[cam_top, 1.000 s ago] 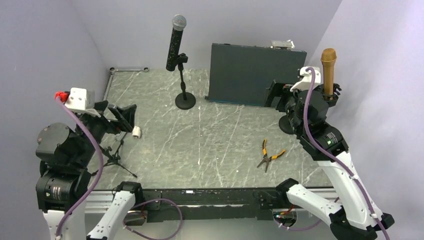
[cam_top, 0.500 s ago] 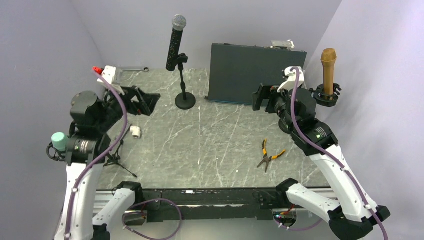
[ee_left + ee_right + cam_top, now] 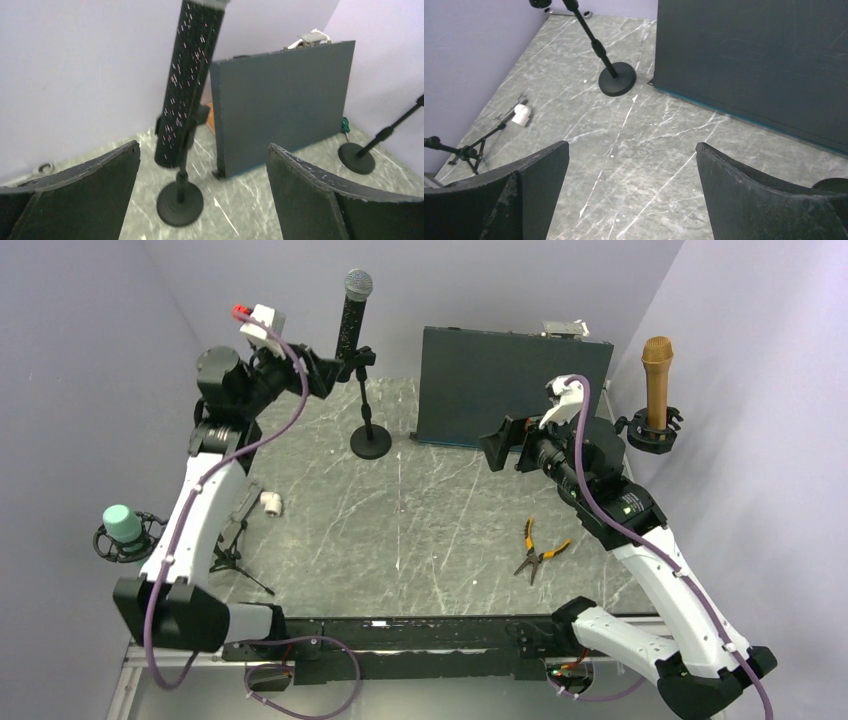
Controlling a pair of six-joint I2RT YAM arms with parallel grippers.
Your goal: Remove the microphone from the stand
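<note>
A black speckled microphone (image 3: 352, 325) with a silver mesh head stands upright in the clip of a black round-base stand (image 3: 371, 442) at the back of the table. My left gripper (image 3: 328, 373) is open just left of the microphone's body, close to it. In the left wrist view the microphone (image 3: 189, 85) fills the gap ahead of my open fingers (image 3: 95, 195), above the stand base (image 3: 180, 203). My right gripper (image 3: 497, 448) is open and empty over the table's middle right. In the right wrist view the stand (image 3: 616, 85) shows far ahead.
A gold microphone (image 3: 656, 380) sits in a holder at the right wall. A dark panel (image 3: 512, 388) stands at the back. Yellow-handled pliers (image 3: 536, 552) lie front right. A small tripod (image 3: 232, 555), a white fitting (image 3: 271, 503) and a mint-topped microphone (image 3: 122, 526) are at the left.
My left arm has swung back from the table's left side to beside the black microphone. My right gripper has moved left, away from the gold microphone.
</note>
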